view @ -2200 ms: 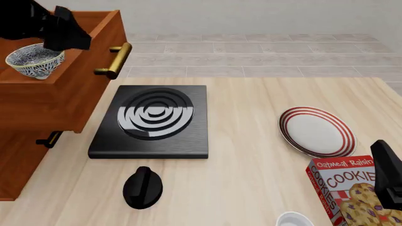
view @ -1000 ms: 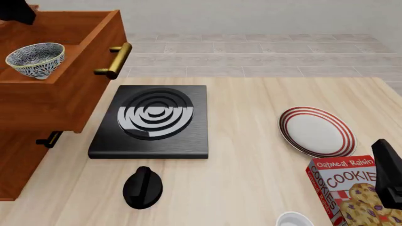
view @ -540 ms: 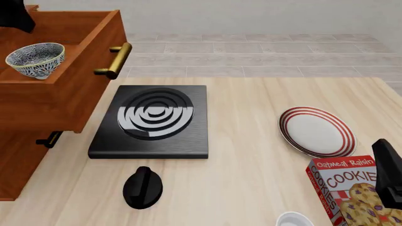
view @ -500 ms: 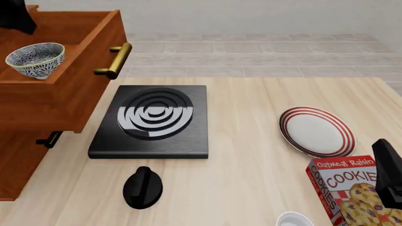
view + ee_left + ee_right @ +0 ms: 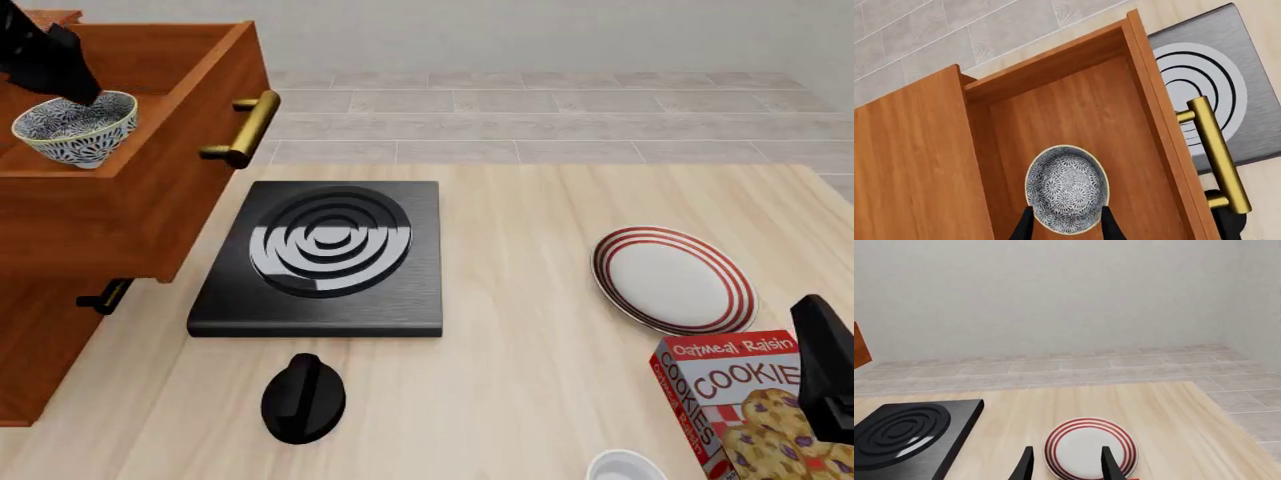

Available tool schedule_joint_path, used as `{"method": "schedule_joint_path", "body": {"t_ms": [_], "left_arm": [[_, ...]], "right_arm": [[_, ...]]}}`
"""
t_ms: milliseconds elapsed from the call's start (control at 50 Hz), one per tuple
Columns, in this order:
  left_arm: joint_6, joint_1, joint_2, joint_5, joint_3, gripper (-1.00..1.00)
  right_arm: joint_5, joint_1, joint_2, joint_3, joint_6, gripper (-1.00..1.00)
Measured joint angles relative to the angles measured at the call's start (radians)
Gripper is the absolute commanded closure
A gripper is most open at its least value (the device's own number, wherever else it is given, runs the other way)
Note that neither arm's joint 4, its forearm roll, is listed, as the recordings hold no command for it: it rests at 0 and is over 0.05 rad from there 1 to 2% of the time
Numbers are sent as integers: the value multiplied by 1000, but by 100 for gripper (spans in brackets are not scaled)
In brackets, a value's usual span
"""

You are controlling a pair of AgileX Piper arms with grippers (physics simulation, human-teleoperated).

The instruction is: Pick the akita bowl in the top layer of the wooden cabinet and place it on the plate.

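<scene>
The akita bowl (image 5: 74, 125) (image 5: 1067, 187) stands upright in the top layer (image 5: 200, 170) (image 5: 1081, 110), which is pulled out of the wooden cabinet (image 5: 54, 330). My left gripper (image 5: 74, 88) (image 5: 1066, 231) hangs just above the bowl's far rim. It is open, and in the left wrist view its fingertips (image 5: 1025, 227) straddle the bowl. The plate (image 5: 674, 280) (image 5: 1087, 449) lies on the table at the right with nothing on it. My right gripper (image 5: 1066, 467) is open and holds nothing. It points at the plate from the near right edge (image 5: 827, 375).
A black square stove (image 5: 327, 255) sits between cabinet and plate. A black knob-shaped object (image 5: 304, 398) lies in front of it. A cookie box (image 5: 747, 410) and a plain white round object (image 5: 625, 468) stand at the front right. The drawer's brass handle (image 5: 243, 128) juts toward the stove.
The left gripper pulled back to the top-left corner, then came down to the bowl's rim. Bowl, drawer, plate and right arm have not moved.
</scene>
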Motion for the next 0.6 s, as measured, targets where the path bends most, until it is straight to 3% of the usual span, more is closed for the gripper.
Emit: {"method": "schedule_joint_path", "body": {"t_ms": [600], "left_arm": [[-35, -55, 18, -68, 116, -100]], "right_arm": [[3, 0, 0, 1, -2, -100]]}}
